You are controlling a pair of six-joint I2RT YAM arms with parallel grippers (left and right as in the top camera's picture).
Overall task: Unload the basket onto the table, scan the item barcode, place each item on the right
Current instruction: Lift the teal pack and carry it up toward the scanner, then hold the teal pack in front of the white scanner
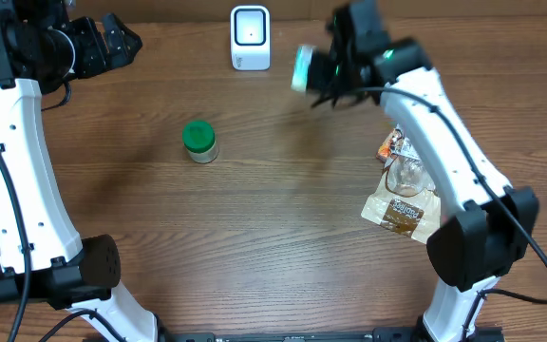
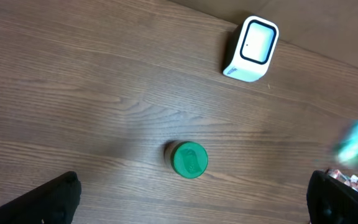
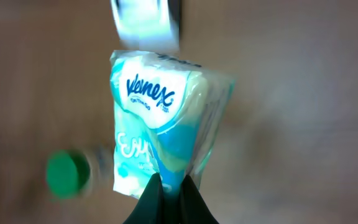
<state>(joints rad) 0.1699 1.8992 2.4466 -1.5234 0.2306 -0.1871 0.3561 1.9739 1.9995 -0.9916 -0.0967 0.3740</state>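
Near desk's far edge: tissue pack [image 3: 160, 106] pinched aloft by right gripper [image 3: 166, 186], beside scanner [image 1: 250, 38]; left gripper [image 1: 126, 38] wide, empty; presentation step in hand, next likely turning barcode toward scanner window.

Wooden table [image 1: 283, 247] bears scanner [image 1: 251, 38], green-lidded jar [image 1: 198, 141], snack packet [image 1: 402, 204]

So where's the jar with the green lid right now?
In the overhead view the green-lidded jar stands left of centre, nearest the white scanner beyond it.
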